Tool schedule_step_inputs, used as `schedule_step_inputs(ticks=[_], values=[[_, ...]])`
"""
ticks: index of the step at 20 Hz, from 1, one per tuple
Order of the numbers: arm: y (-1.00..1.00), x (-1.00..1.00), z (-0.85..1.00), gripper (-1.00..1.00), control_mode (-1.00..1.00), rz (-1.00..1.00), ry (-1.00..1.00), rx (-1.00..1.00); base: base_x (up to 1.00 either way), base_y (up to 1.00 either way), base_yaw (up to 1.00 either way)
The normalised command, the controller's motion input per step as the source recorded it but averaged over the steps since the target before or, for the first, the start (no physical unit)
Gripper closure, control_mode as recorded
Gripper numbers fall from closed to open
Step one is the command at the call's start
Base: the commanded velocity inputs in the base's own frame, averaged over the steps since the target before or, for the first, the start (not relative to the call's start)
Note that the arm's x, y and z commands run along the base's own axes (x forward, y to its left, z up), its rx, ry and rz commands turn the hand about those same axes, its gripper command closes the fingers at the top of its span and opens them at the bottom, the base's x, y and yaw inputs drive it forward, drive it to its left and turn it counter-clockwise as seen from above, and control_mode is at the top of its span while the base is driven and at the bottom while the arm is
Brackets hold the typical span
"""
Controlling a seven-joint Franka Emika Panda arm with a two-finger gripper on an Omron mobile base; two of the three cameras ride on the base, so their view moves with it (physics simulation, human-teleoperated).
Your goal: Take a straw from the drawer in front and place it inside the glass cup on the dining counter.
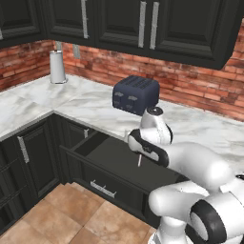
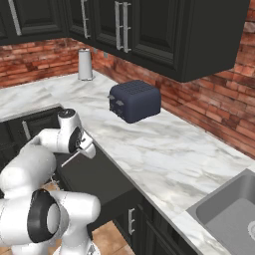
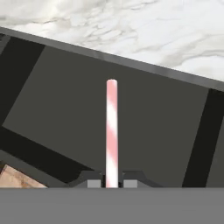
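gripper [image 3: 112,183] is sitting clenched on the straw [image 3: 112,131], its two dark finger tips pressing against the straw's lower end from either side in the hand view. seen there, the straw is showing pink and white stripes and is pointing straight away from the fingers, out over the dark floor of the drawer [image 3: 109,109]. that drawer is standing pulled open beneath the edge of the marble worktop [image 1: 90,107], and its small silver bar handle is showing on the panelled front in the left base view. from the left base view the straw [image 1: 139,161] is appearing as a thin pale stick hanging down from the hand above the drawer [image 1: 114,162] interior, not touching the drawer floor as far as can be told. from the right base view the straw [image 2: 69,160] is jutting out below the hand, over the drawer [image 2: 94,174]. on the worktop behind the drawer, a dark blue toaster [image 1: 135,94] is sitting near the brick wall, and a white-grey canister [image 1: 57,66] is standing further along, well apart from the toaster, in the corner.
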Motion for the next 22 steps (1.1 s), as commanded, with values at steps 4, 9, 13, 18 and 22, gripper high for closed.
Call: schedule_step_inputs(ticks=[4,9,13,18,22], values=[[0.00,-0.88,0.97,1.00,-1.00,0.00,-0.03,0.00,0.00,0.00,0.00],[0.00,-0.51,0.96,1.00,-1.00,0.00,-0.02,0.00,0.00,0.00,0.00],[0.00,-0.27,0.81,1.00,-1.00,0.01,0.00,0.00,0.00,0.00,0.00],[0.00,-0.08,0.49,1.00,-1.00,0.01,0.04,0.00,0.00,0.00,0.00],[0.00,-0.03,0.20,1.00,-1.00,0.00,0.04,0.00,0.00,0.00,0.00]])
